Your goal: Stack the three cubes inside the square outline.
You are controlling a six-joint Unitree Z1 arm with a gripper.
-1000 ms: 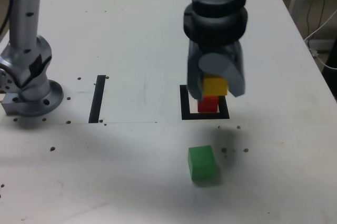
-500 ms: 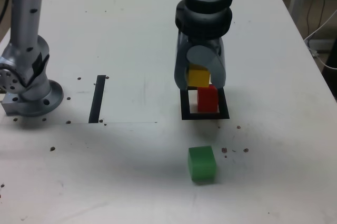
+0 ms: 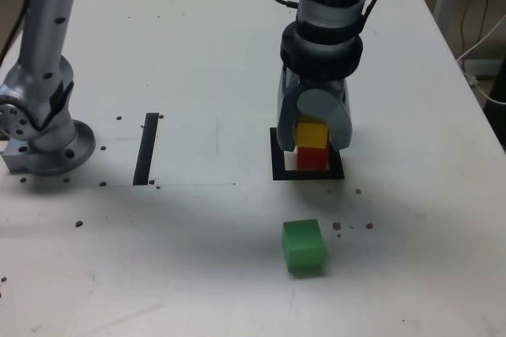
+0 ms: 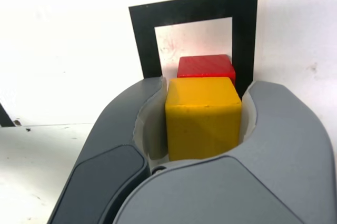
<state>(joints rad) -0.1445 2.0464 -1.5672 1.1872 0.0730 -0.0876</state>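
Note:
The red cube (image 3: pixel 311 157) (image 4: pixel 205 67) stands inside the square outline (image 3: pixel 278 164) (image 4: pixel 142 34). Directly above it is the yellow cube (image 3: pixel 311 134) (image 4: pixel 203 116), and my gripper (image 3: pixel 313 133) (image 4: pixel 204 121) is shut on it, a grey jaw on each side. In the exterior view the yellow cube looks to rest on or just over the red one; I cannot tell if they touch. The green cube (image 3: pixel 303 246) lies alone on the white table (image 3: pixel 198 52), nearer the front edge than the outline.
The arm's grey base (image 3: pixel 43 127) stands at the exterior view's left. A straight black strip (image 3: pixel 146 148) lies between the base and the outline. Small dark specks dot the table. Cables hang off the exterior view's right edge.
The gripper carried the yellow cube first toward the exterior view's left and back, then right again and down, so it now sits right over the red cube. The green cube stayed put.

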